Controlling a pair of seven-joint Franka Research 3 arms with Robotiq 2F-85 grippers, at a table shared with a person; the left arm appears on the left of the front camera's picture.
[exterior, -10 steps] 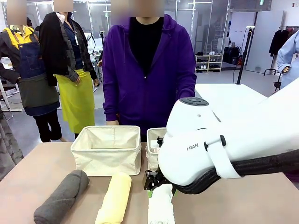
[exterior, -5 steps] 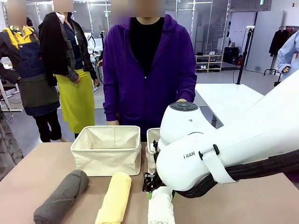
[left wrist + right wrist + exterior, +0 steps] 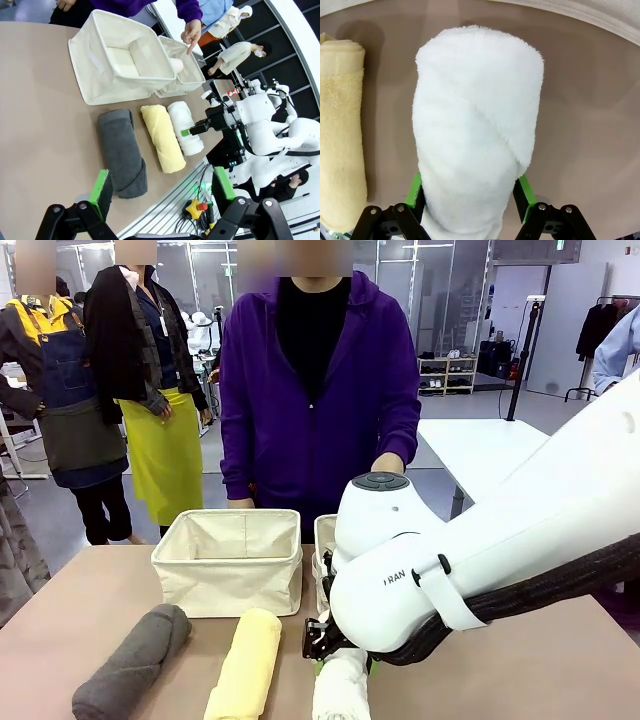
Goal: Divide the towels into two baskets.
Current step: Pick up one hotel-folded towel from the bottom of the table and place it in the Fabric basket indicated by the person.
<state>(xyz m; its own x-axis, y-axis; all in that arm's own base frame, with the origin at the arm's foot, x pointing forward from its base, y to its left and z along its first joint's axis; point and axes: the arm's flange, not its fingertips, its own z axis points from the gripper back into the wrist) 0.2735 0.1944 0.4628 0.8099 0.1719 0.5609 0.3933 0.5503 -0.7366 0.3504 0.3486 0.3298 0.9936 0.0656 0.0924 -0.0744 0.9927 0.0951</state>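
Three rolled towels lie side by side near the front edge: dark grey (image 3: 130, 665) (image 3: 122, 152), pale yellow (image 3: 245, 665) (image 3: 161, 137) (image 3: 340, 125) and white (image 3: 340, 692) (image 3: 186, 125) (image 3: 475, 120). My right gripper (image 3: 335, 650) (image 3: 197, 129) (image 3: 470, 192) is shut on the white towel, its green pads pressed against both sides of the roll's near end. My left gripper (image 3: 162, 187) hangs open high above the table with nothing between its fingers. Behind the towels stand two cream baskets, one empty (image 3: 225, 585) (image 3: 100, 70) and one (image 3: 325, 535) (image 3: 189, 80) with a pale roll's end showing inside.
A person in a purple hoodie stands at the far side. One hand (image 3: 191, 35) (image 3: 388, 462) points down over the second basket. My right arm's white body (image 3: 470, 550) hides most of that basket in the front view. Bare tabletop (image 3: 540, 670) lies to the right.
My right arm's bulky joint has swung left and lower over the last second. The white towel in its gripper has shifted slightly left. The person's hand now shows above the arm.
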